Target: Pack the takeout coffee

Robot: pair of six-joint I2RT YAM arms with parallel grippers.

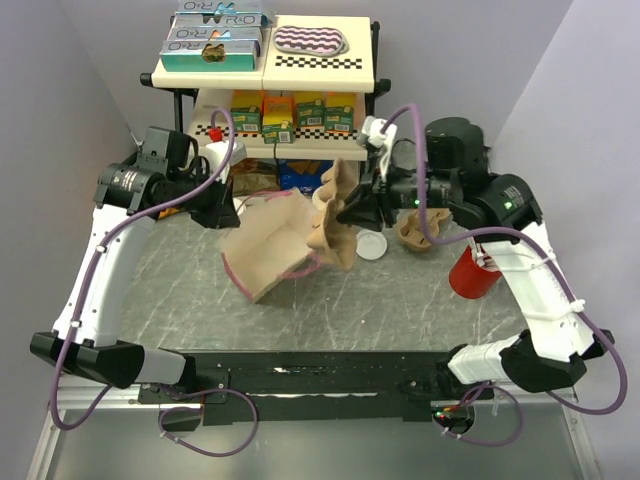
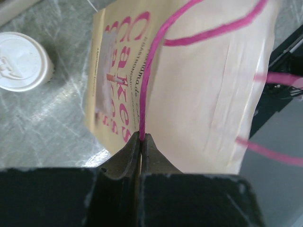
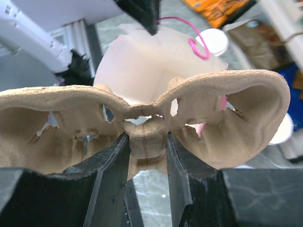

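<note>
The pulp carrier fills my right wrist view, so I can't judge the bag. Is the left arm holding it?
Observer: Yes, the left gripper is shut on the pink handle of the paper bag.
Operator: Where is the lidded coffee?
Observer: A white-lidded cup stands on the table beside the bag's printed face.
Operator: Anything near my arm?
Observer: A red cup stands on the table beside the right arm.
</note>
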